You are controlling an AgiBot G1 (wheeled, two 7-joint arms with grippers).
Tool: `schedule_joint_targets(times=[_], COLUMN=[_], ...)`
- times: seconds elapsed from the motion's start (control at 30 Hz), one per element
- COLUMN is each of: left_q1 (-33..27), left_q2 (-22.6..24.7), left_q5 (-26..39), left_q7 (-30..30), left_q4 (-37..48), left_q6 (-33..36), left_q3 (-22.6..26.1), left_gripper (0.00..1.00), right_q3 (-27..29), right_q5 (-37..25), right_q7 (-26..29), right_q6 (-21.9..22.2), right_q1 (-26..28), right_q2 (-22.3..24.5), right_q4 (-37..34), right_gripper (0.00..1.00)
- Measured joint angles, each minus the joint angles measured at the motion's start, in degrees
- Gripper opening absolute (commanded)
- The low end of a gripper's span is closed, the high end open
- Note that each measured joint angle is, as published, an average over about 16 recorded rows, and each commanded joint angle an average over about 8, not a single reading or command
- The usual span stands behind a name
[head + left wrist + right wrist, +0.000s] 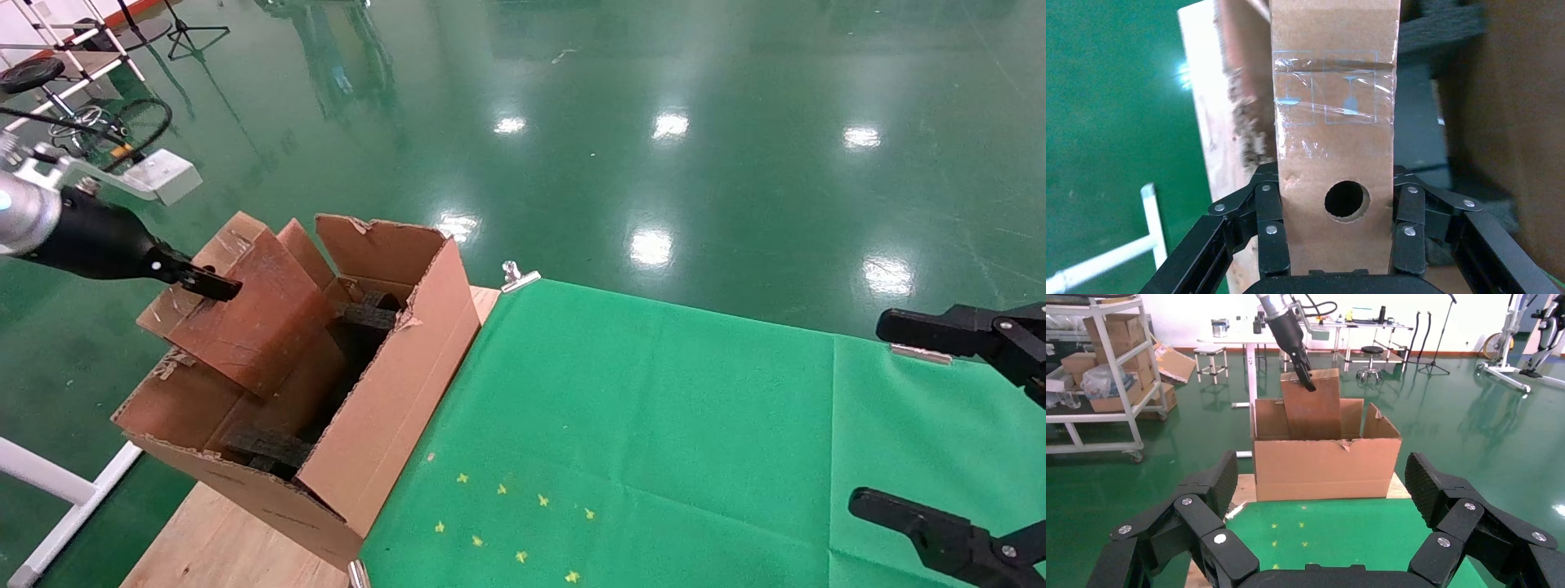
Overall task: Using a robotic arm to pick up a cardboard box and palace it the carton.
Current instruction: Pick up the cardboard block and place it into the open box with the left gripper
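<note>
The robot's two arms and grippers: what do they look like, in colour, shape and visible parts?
The left gripper is black, with two linkage fingers joined by silver rivets. Behind it come a tapering black wrist, a silver section and a pale grey camera block; a black cable runs behind. The right gripper is also all black, with broad ridged fingers on riveted links. No markings or sleeves are visible.

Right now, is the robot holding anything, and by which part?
The left pincer grips the cardboard box by its two sides at the end with the round hole, above the carton. The right pincer holds nothing.
</note>
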Motion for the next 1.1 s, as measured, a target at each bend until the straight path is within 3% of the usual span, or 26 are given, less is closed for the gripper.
schedule_joint_targets(times=[0.37,1.1], left_q1=[7.59,21.22], left_q2=[2.44,7.54], left_q5=[-0.63,-2.14], left_q7=[-2.74,-6.32], left_q4=[5.32,6.42], left_q6=[-12.27,-21.03], left_q3=[-0.56,-1.65], left_gripper=[0.00,0.00], right_q3=[0.00,-0.01], right_q5=[0.00,0.01], right_q7=[0.00,0.00], right_q6=[0.00,0.00], right_q1=[0.00,0.00], right_q2=[0.00,0.00], right_q4=[0.00,0.00], right_gripper=[1.00,1.00])
